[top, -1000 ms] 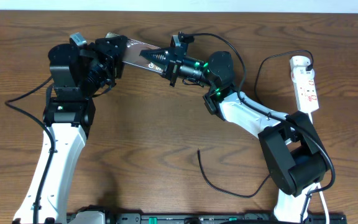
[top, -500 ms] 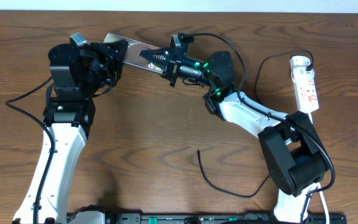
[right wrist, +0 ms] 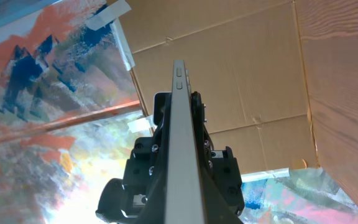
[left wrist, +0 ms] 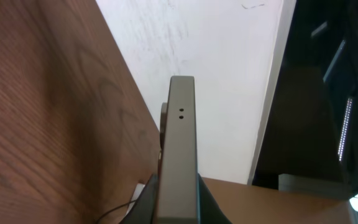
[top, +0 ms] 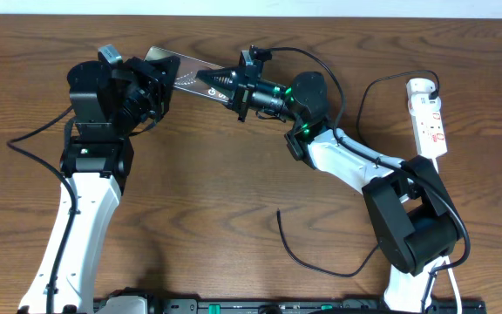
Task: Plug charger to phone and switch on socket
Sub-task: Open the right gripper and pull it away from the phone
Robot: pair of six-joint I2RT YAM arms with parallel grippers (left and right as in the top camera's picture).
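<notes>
The left tool [top: 152,77] and the right tool [top: 217,83] each pinch an opposite end of the phone [top: 186,71], the charger [top: 280,222] lying loose on the surface [top: 216,192].

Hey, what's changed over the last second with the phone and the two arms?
Very little. The phone, clamped between the left gripper and the right gripper, has not visibly turned. The left gripper closed on it; the right grip held. The charger on the table and the socket have not moved.
</notes>
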